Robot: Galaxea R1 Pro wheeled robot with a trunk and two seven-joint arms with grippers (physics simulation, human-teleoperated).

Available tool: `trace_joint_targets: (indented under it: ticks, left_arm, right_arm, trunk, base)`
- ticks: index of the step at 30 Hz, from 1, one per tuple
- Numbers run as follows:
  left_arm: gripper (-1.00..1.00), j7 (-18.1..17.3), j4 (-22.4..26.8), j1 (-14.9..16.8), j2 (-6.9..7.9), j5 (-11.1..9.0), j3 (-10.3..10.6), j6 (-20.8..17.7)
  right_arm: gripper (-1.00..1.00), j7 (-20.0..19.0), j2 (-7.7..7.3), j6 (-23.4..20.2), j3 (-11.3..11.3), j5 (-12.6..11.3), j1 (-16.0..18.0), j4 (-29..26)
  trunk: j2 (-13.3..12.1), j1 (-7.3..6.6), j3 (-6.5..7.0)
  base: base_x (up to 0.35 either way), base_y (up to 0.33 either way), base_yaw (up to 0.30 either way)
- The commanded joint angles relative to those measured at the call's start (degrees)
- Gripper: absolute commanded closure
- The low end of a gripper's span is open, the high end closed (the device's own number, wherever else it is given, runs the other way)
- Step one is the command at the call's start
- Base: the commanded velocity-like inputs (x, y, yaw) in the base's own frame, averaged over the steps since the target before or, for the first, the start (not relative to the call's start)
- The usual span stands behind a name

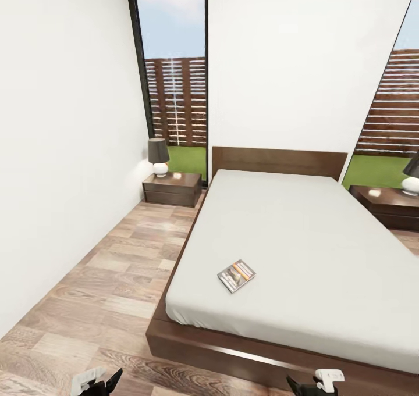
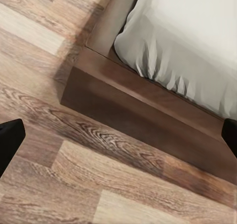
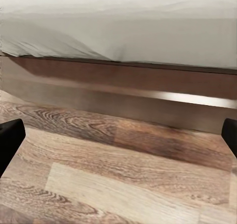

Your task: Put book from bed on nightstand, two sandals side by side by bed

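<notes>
Both grippers hang low at the foot of the bed: the left gripper and the right gripper each have fingers spread wide, holding nothing, over the wood-plank floor. Beyond them, the book lies on the mattress near its foot-end left corner. Farther back, a nightstand with a lamp flanks the headboard on each side.

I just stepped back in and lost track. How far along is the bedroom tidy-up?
Nothing looks done: the book lies on the bed, near its foot. Both nightstands hold only lamps. Nothing is in hand; the left gripper and right gripper hang open over floor. Left: move the book, then find and pair the sandals.
</notes>
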State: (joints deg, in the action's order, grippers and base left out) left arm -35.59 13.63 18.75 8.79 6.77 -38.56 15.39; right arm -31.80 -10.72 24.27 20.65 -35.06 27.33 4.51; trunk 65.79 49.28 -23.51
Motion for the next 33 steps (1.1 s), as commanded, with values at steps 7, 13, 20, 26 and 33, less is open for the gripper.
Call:
trace_joint_targets:
  ticks: [7,13,20,26,33]
  left_arm:
    - [-1.00,-0.2,-0.1,0.1,0.00,0.6,-0.5,0.3]
    - [-1.00,-0.2,-0.1,0.1,0.00,0.6,-0.5,0.3]
    - [-1.00,-0.2,-0.1,0.1,0.00,0.6,-0.5,0.3]
    - [-1.00,-0.2,-0.1,0.1,0.00,0.6,-0.5,0.3]
    - [-1.00,-0.2,-0.1,0.1,0.00,0.6,-0.5,0.3]
  right_arm:
    - [-1.00,-0.5,0.08,0.3,0.4,-0.5,0.1,0.2]
    - [-1.00,-0.5,0.09,0.3,0.4,-0.4,0.1,0.2]
    - [-1.00,-0.5,0.09,0.3,0.4,-0.4,0.1,0.2]
    - [-1.00,-0.5,0.09,0.3,0.4,-0.4,0.1,0.2]
    - [-1.00,-0.6,0.09,0.4,0.4,-0.4,0.1,0.2]
  trunk:
    - [0.0,0.00,-0.06]
    - [0.0,0.00,-0.06]
    - [0.0,0.00,-0.06]
    - [0.0,0.00,-0.06]
    - [0.0,0.00,-0.06]
  base:
    - [0.000,0.000,-0.176]
    - [0.000,0.000,-0.274]
    - [0.000,0.000,-0.281]
    - [0.000,0.000,-0.207]
    - [0.000,0.000,-0.023]
